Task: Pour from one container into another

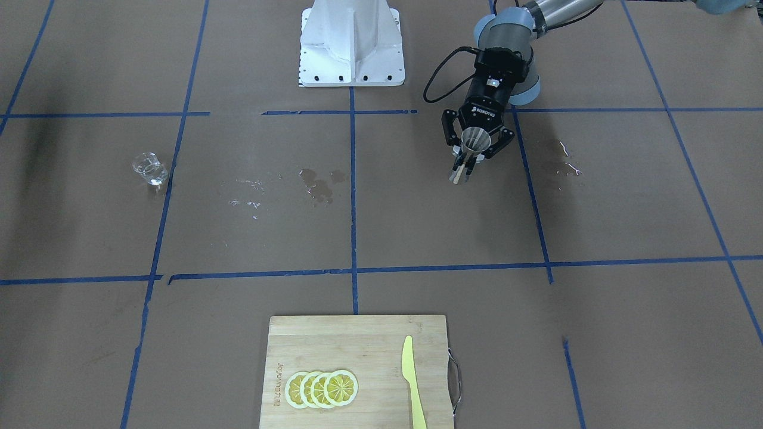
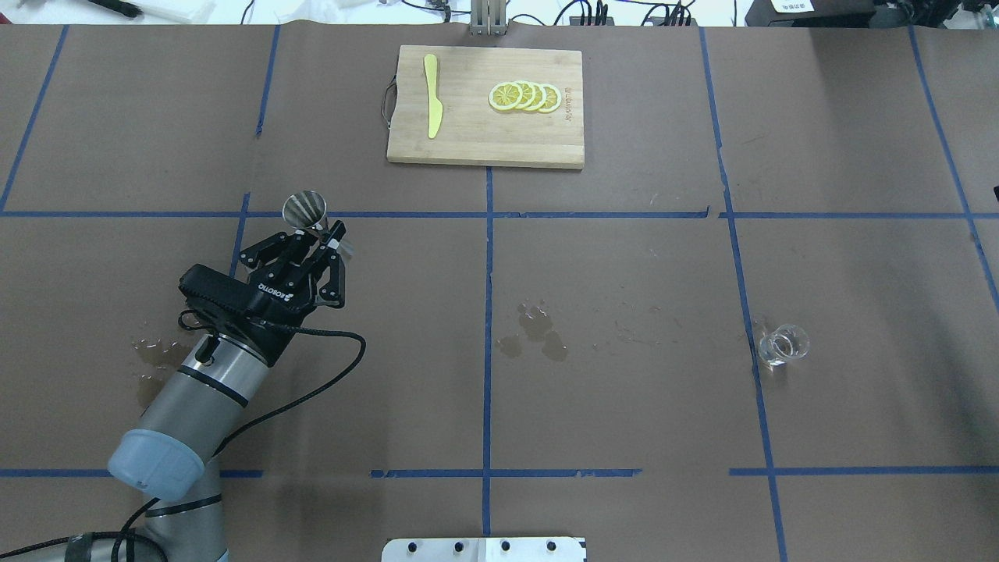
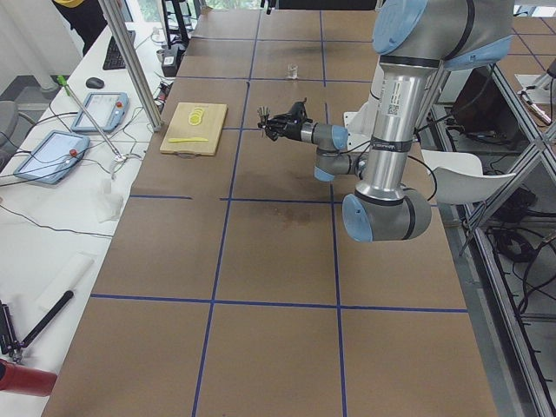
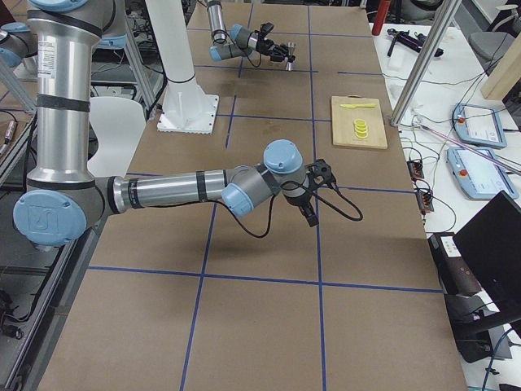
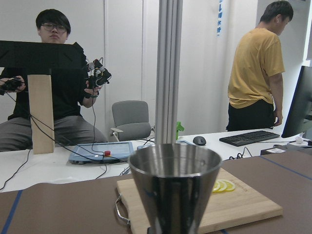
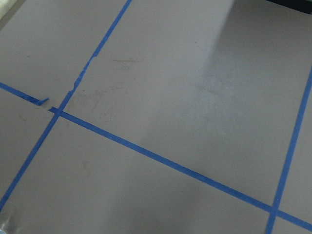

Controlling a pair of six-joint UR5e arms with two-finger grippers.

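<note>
The silver metal jigger [image 1: 475, 140] stands upright between the fingers of my left gripper [image 1: 468, 159], which is shut on its narrow waist. From overhead the jigger [image 2: 305, 208] shows just past the left gripper [image 2: 318, 229], left of centre. Its upper cone [image 5: 174, 187] shows at the lower middle of the left wrist view. The small clear glass [image 2: 783, 345] stands alone on the table's right side, far from the jigger, and appears again in the front view as the glass [image 1: 150, 168]. My right gripper [image 4: 313, 198] shows in the right side view and at the top edge of the left one, low over bare table; I cannot tell its state.
A bamboo cutting board [image 2: 468, 144] at the table's far edge carries lemon slices [image 2: 524, 96] and a yellow knife [image 2: 432, 105]. Wet spots [image 2: 538, 332] mark the brown paper at mid-table. Two people and a desk lie beyond the board in the left wrist view.
</note>
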